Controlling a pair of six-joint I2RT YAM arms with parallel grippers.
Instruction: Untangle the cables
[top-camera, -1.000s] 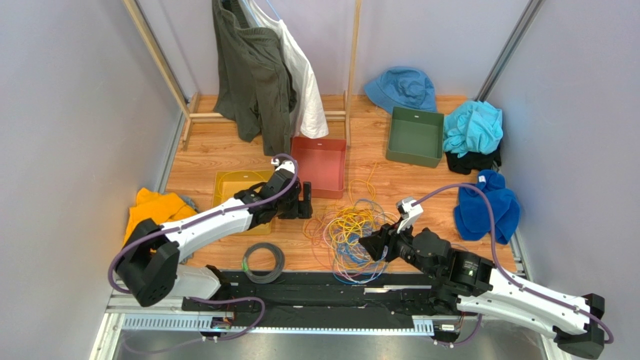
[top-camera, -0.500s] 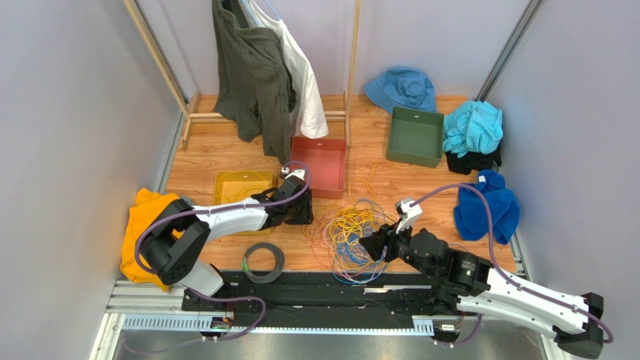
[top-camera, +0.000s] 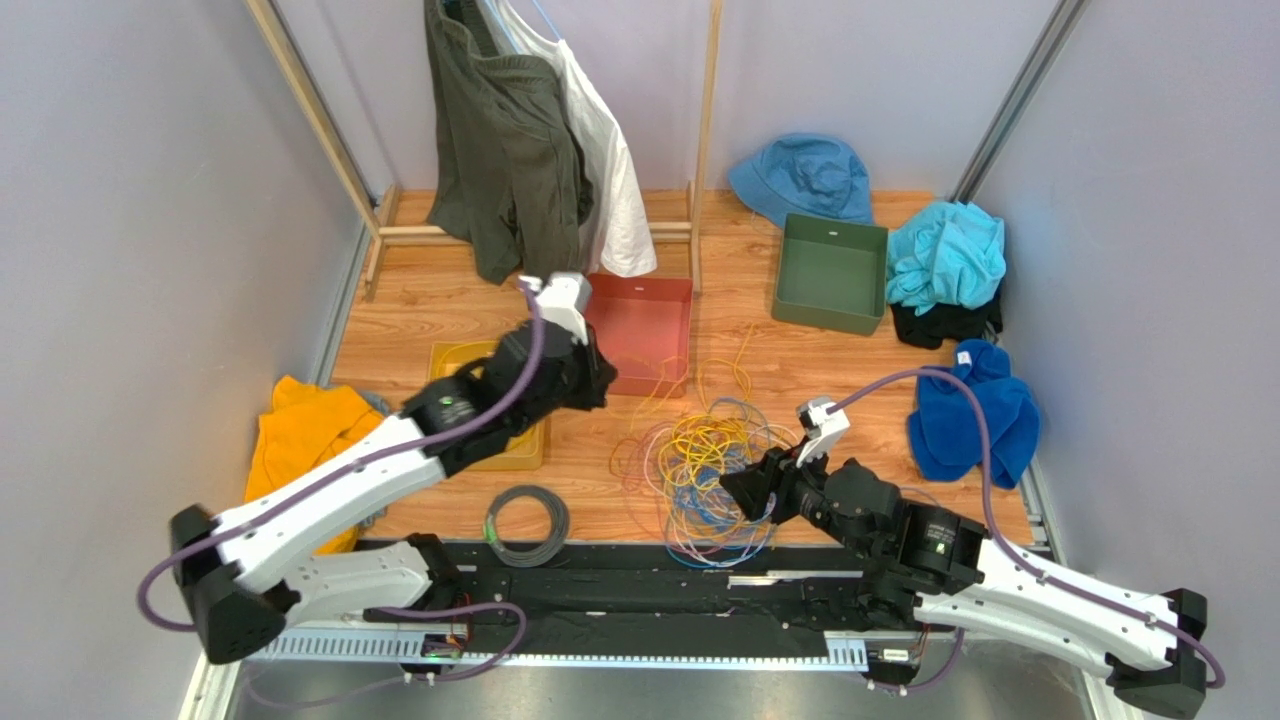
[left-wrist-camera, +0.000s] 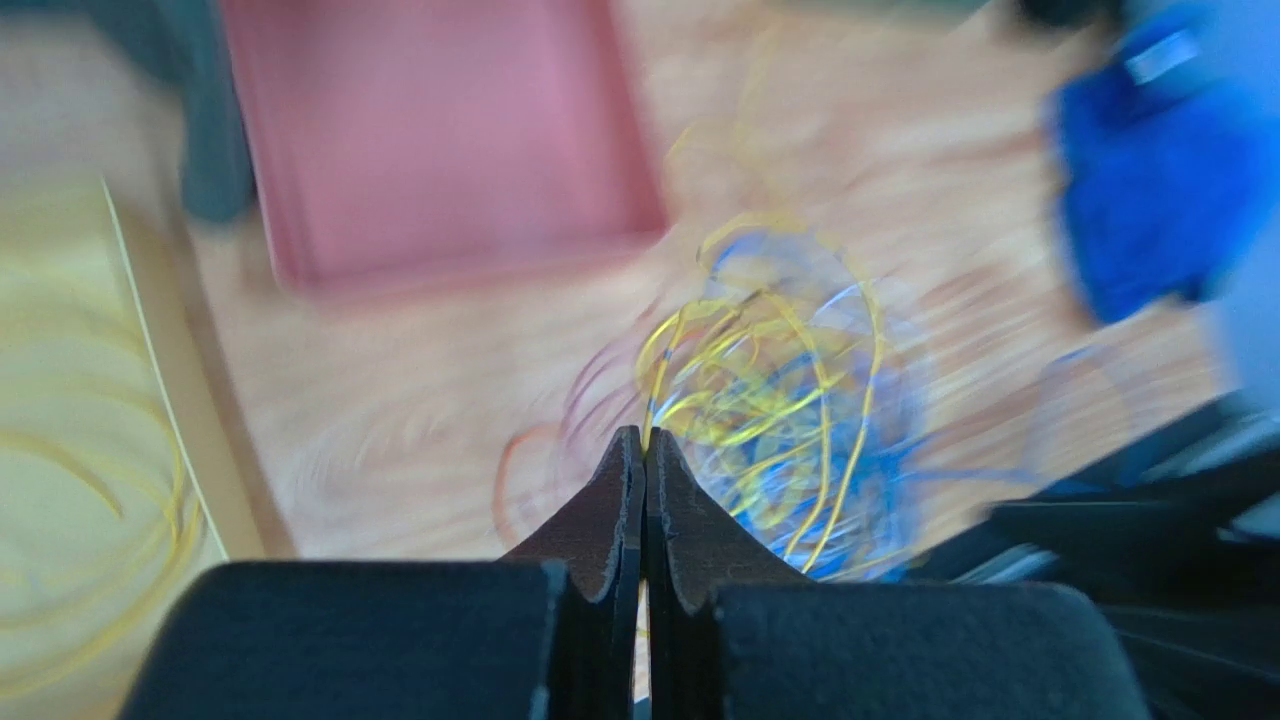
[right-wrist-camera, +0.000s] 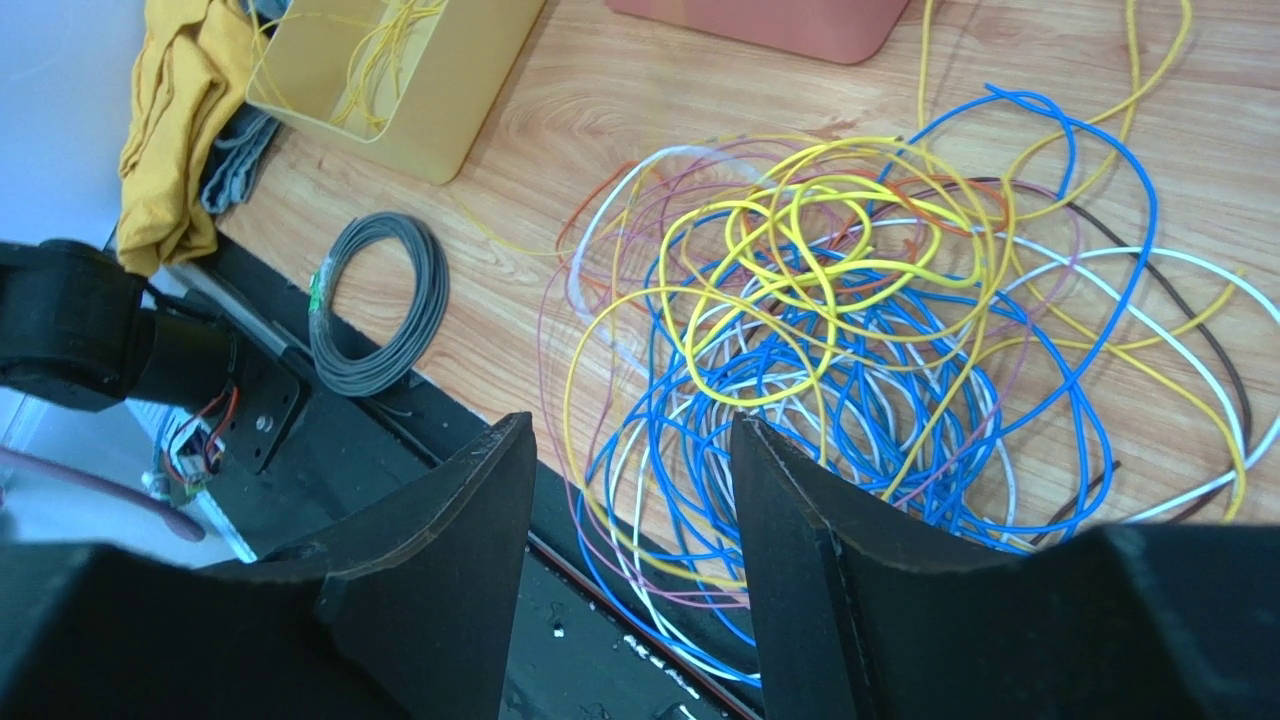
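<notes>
The left claw (left-wrist-camera: 645, 438) is clenched tight, with the cable tangle (left-wrist-camera: 769, 393) lying just beyond its tip. The right claw (right-wrist-camera: 631, 447) hangs released directly above that same tangle.

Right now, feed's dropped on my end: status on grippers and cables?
Left gripper shut, yellow cable held, view blurred. Right gripper open at cable tangle edge. Grey coil lies apart. Nothing in the way.

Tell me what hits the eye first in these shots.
A bright tangle of yellow, blue and white cables sprawls across the wooden table, just nearer than the red tray. The right tool hangs open directly above the tangle. The left tool, shut, points at it from the left.
</notes>
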